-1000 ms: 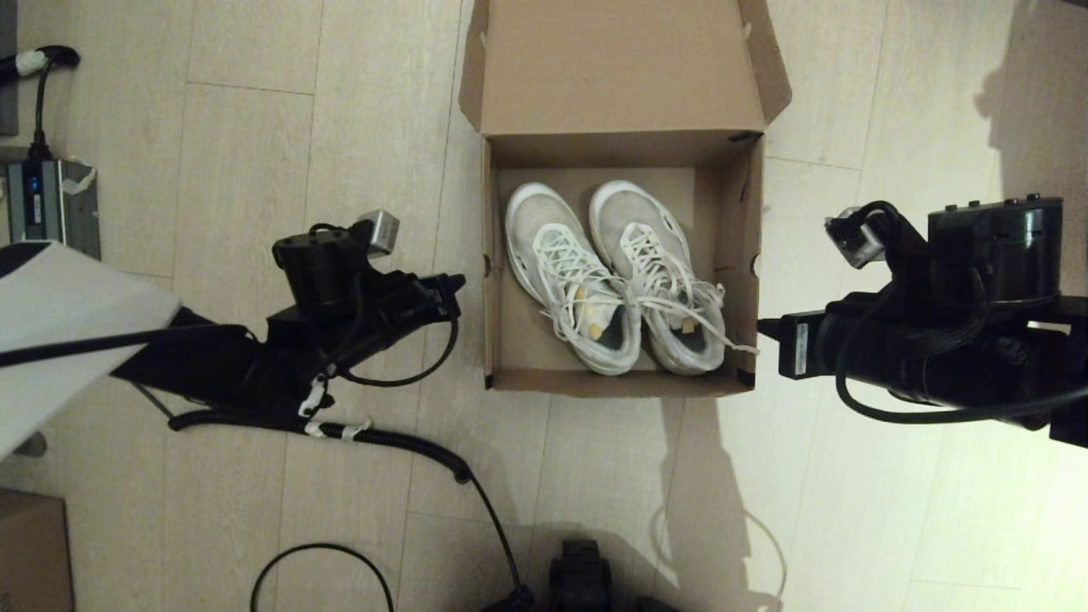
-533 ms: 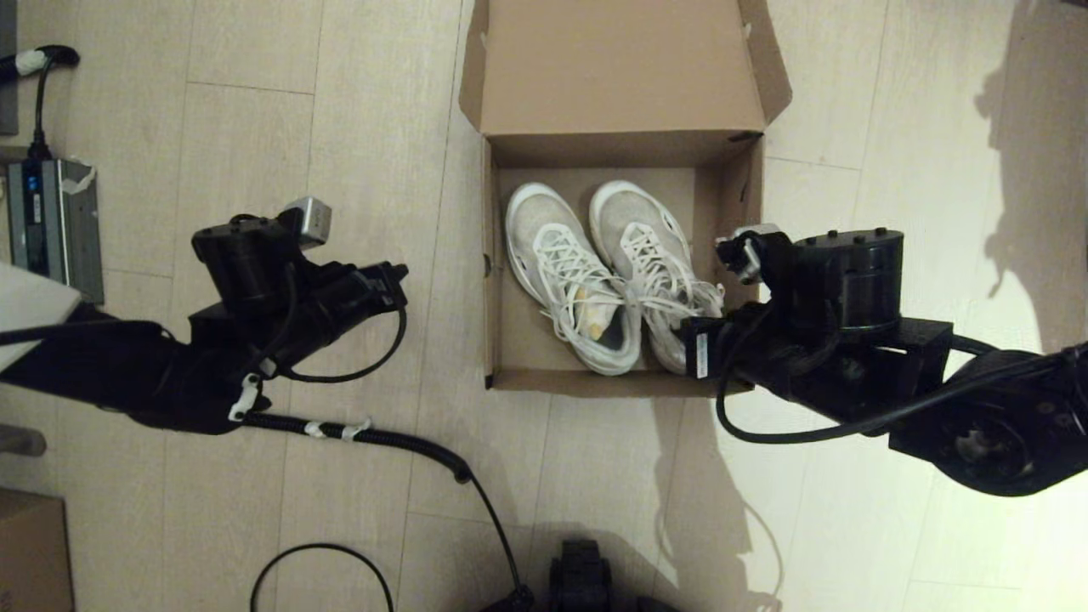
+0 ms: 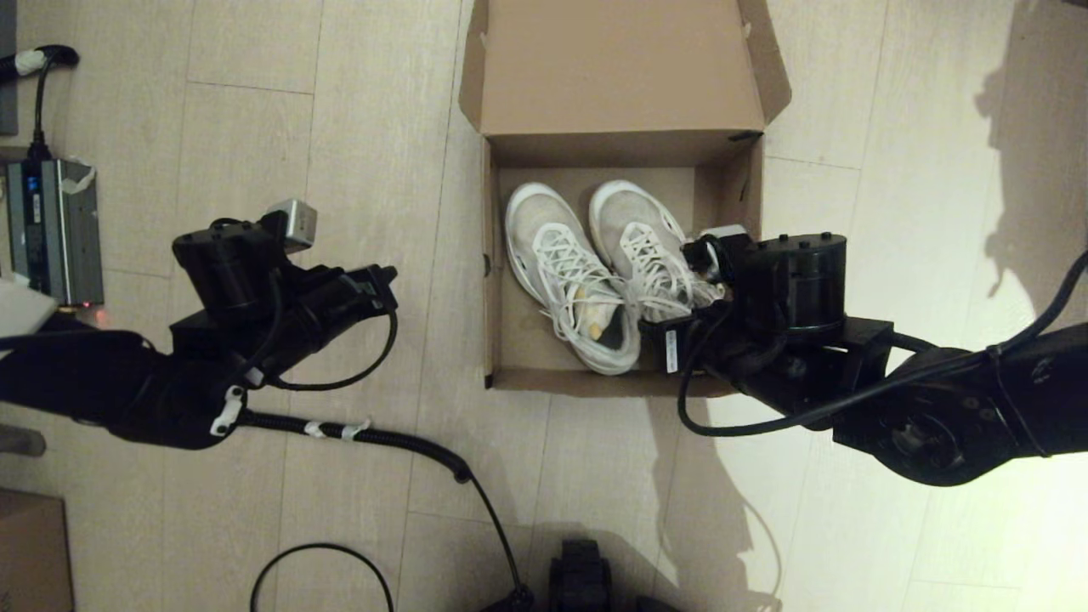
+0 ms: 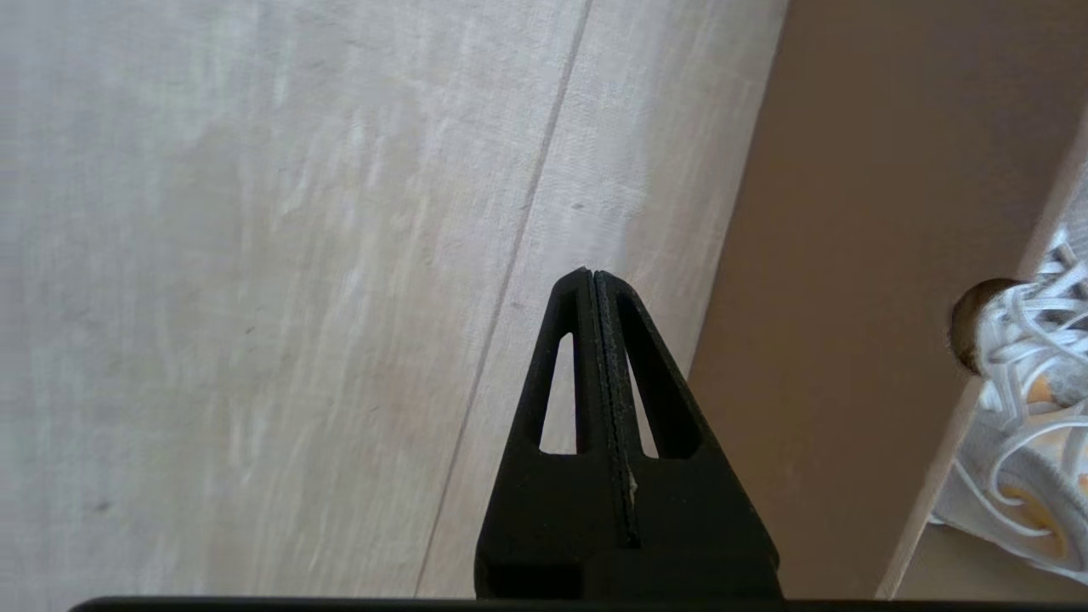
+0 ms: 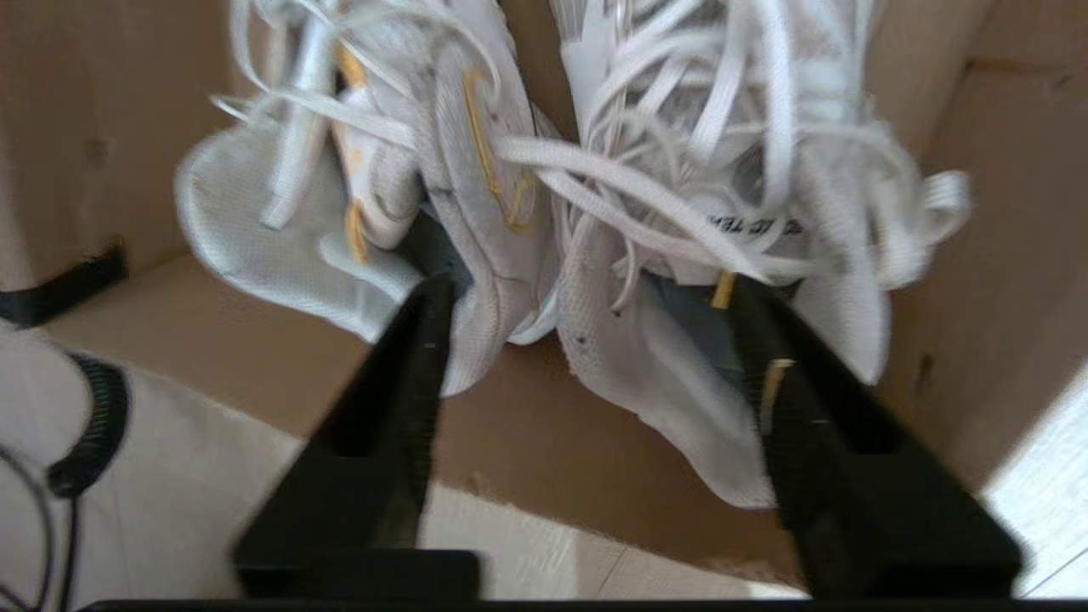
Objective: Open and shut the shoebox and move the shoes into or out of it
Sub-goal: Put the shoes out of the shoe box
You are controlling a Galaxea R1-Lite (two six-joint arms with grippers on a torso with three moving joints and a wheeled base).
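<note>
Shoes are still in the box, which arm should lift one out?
Right. The right gripper is open over the heel end of the shoes inside the shoebox. The left gripper is shut, outside the box's left wall over the floor.

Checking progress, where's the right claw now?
In the head view the right claw is over the shoebox's near right corner, open around the heels of the shoes.

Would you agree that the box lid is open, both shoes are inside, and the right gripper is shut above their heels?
Not quite: the right gripper is open, not shut. The right wrist view shows its fingers spread wide at the heels of the shoes. The shoebox is open, with both shoes inside.
</note>
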